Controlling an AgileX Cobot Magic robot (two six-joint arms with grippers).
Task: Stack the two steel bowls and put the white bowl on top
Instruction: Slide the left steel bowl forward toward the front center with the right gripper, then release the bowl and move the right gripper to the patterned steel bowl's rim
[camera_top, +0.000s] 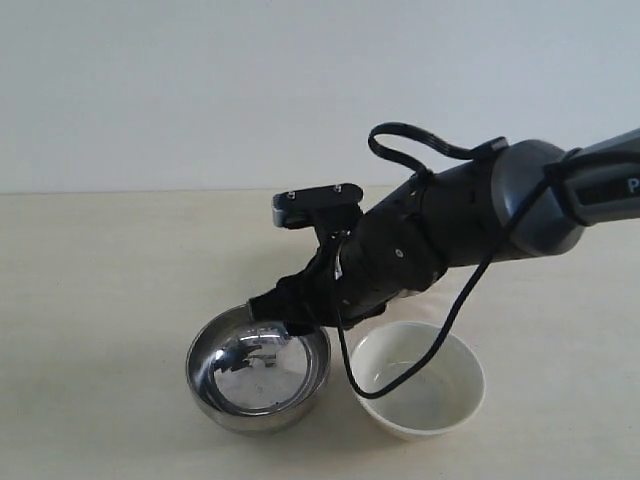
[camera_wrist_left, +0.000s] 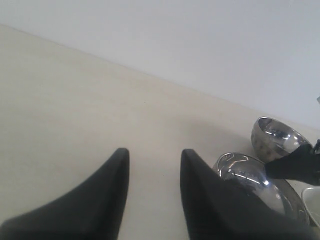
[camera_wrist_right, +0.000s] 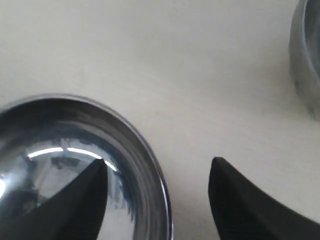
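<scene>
One steel bowl (camera_top: 258, 372) stands upright on the table at the front, with the white bowl (camera_top: 420, 380) right beside it. My right gripper (camera_top: 287, 322) is at this steel bowl's far rim. In the right wrist view the right gripper (camera_wrist_right: 157, 167) is open and straddles the rim of that steel bowl (camera_wrist_right: 60, 145), one finger inside and one outside. The second steel bowl (camera_wrist_right: 306, 60) stands apart; the arm hides it in the exterior view. The left wrist view shows both steel bowls (camera_wrist_left: 252, 172) (camera_wrist_left: 277, 136) and the open, empty left gripper (camera_wrist_left: 154, 155) over bare table.
The pale wooden table (camera_top: 100, 280) runs back to a plain white wall. A black cable (camera_top: 440, 330) loops down from the right arm over the white bowl's rim. A sliver of the white bowl (camera_wrist_left: 313, 202) shows in the left wrist view.
</scene>
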